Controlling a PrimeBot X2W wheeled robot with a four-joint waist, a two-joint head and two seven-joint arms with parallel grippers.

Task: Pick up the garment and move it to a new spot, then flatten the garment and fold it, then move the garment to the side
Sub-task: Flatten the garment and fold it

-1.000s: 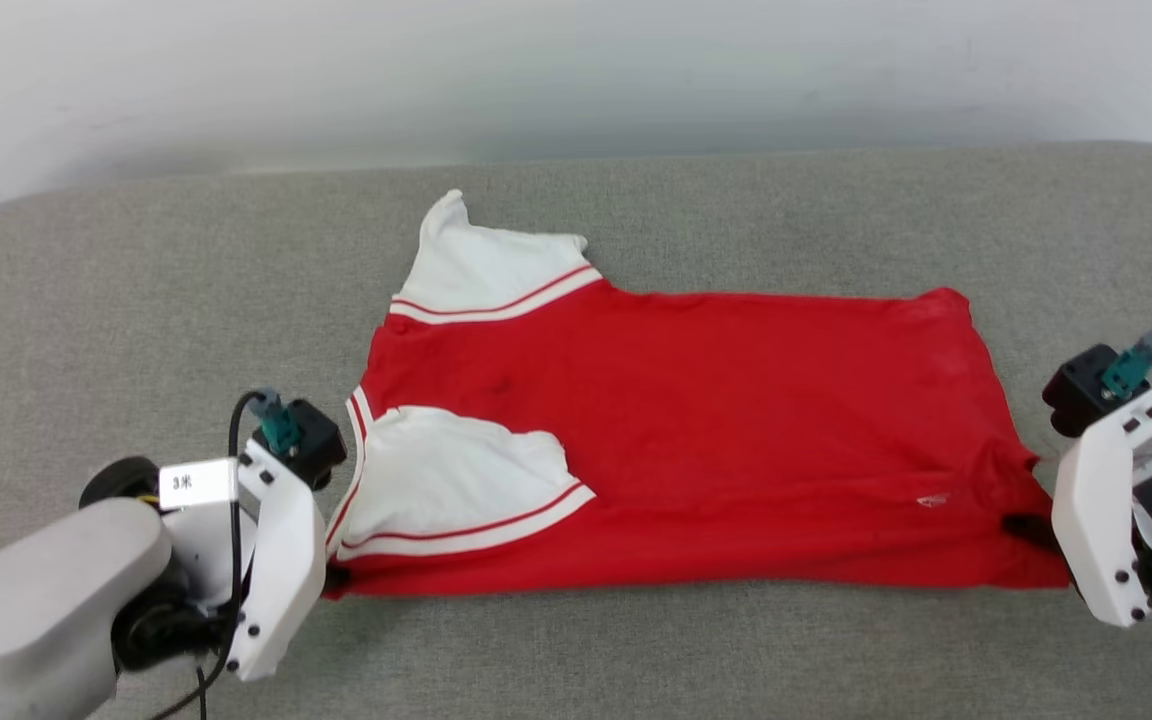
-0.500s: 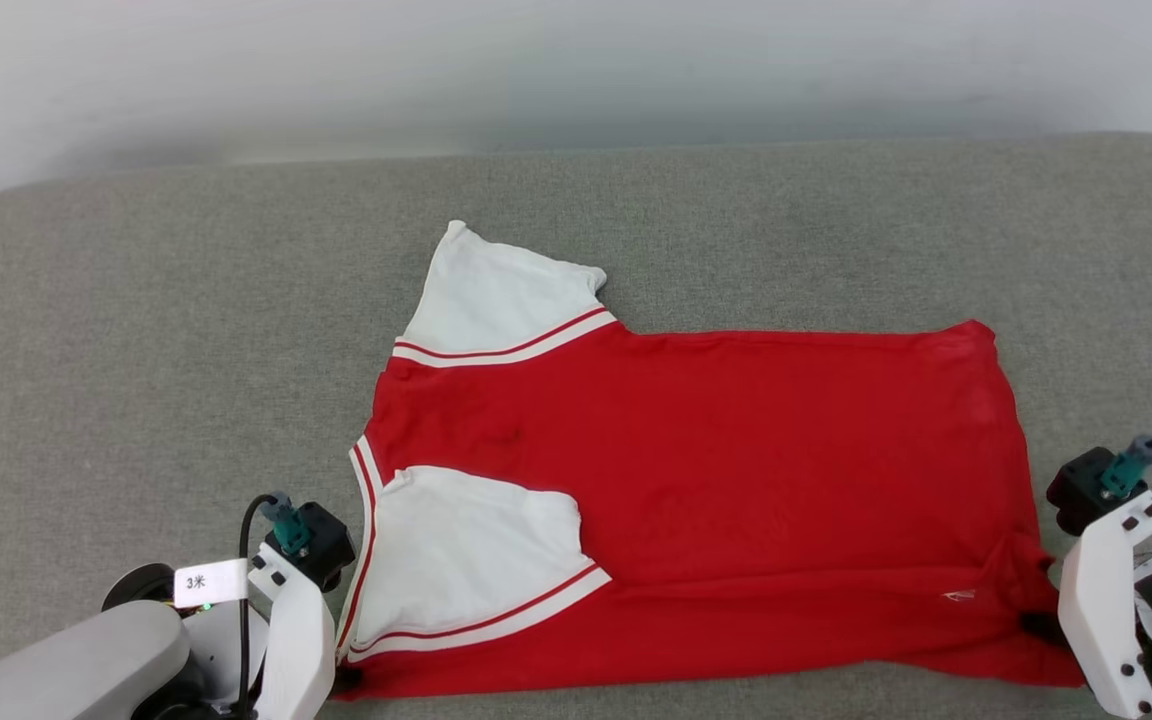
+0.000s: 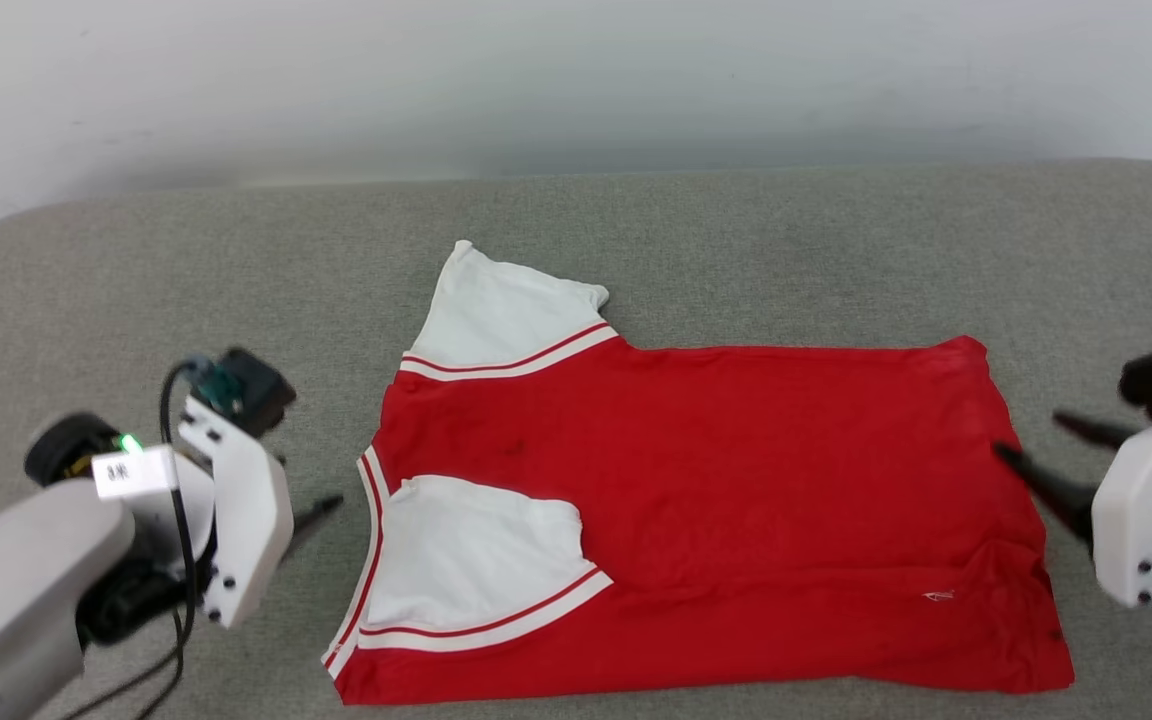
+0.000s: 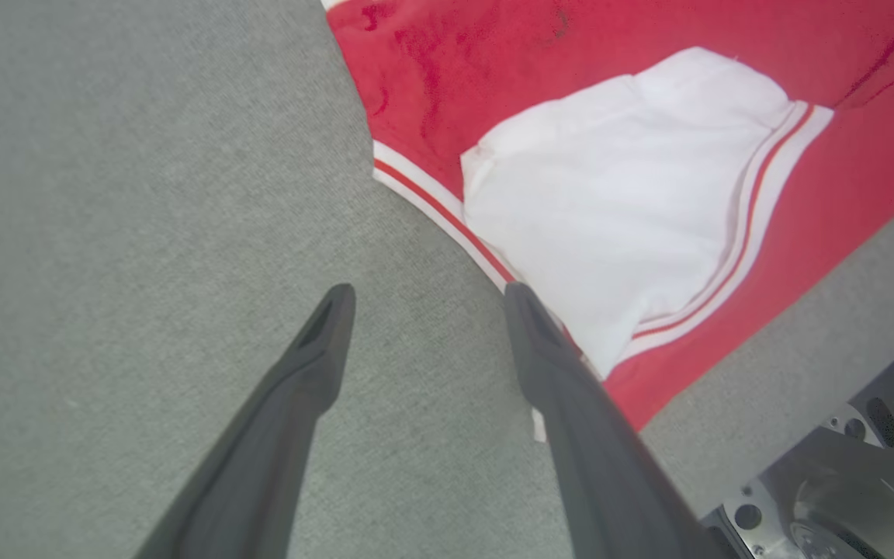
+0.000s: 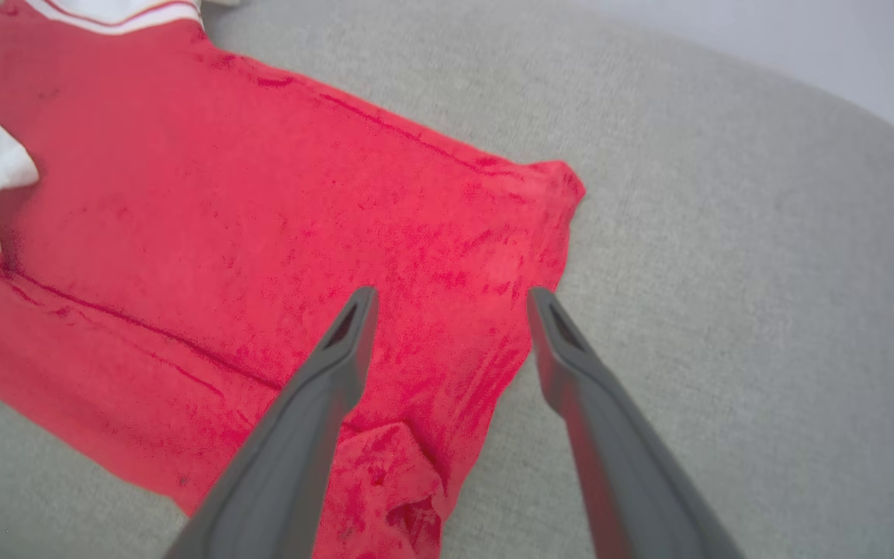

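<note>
I see one red T-shirt point(image 3: 696, 500). It lies flat and sideways on the grey cushion point(image 3: 636, 230), between my two grippers. Its neck points to my left and its bottom edge points to my right.

My left gripper point(image 4: 424, 299) has two dark fingers point(image 4: 315, 357), and they are wide apart. They hold nothing. It sits just beside the striped neck edge point(image 4: 439, 210) of the shirt. In my left wrist view one finger is over the bare grey cushion. The tip of the other finger is right at the striped edge. I cannot tell if it touches.

My right gripper point(image 5: 451, 299) has two dark fingers too, and they are also wide apart with nothing in them. It is at the bottom edge of the shirt. One finger is over the red cloth. The other is by the edge, where the red meets the grey. The corner of the shirt near this gripper is a bit bunched up point(image 5: 385, 473).

The shirt has two white sleeves. One sleeve point(image 3: 481, 550) is folded in on top of the red part, near me. The other sleeve point(image 3: 506, 310) sticks out on the far side, toward the white wall point(image 3: 576, 80).
</note>
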